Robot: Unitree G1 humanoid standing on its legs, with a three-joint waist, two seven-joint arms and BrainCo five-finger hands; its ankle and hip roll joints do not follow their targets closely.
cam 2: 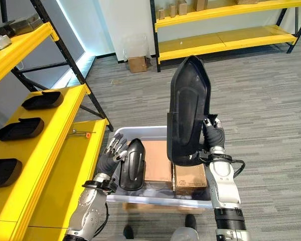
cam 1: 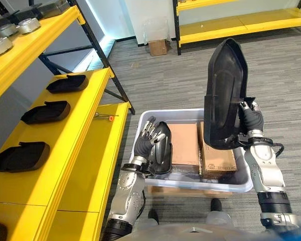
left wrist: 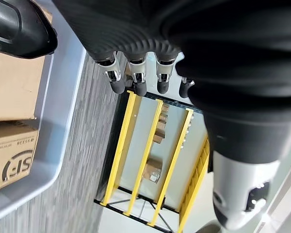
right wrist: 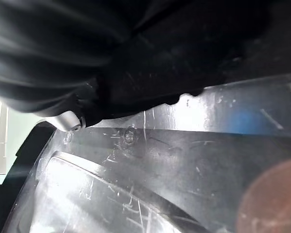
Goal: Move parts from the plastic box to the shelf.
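My right hand (cam 1: 251, 120) is shut on a large black moulded part (cam 1: 226, 93), held upright above the right half of the grey plastic box (cam 1: 198, 187). That part's scratched inner face (right wrist: 150, 184) is close up in the right wrist view. A smaller black part (cam 1: 162, 148) lies at the box's left end. My left hand (cam 1: 149, 134) is open, its straight fingers (left wrist: 136, 82) in the air, touching nothing. The yellow shelf (cam 1: 85, 150) runs along the left.
Three black parts (cam 1: 66, 84) (cam 1: 46, 111) (cam 1: 21, 155) lie in a row on the shelf, near a small orange-tipped tool (cam 1: 104, 116). Two cardboard boxes (cam 1: 183, 143) (cam 1: 215, 159) fill the plastic box. Round metal parts (cam 1: 27, 25) sit on the upper shelf board.
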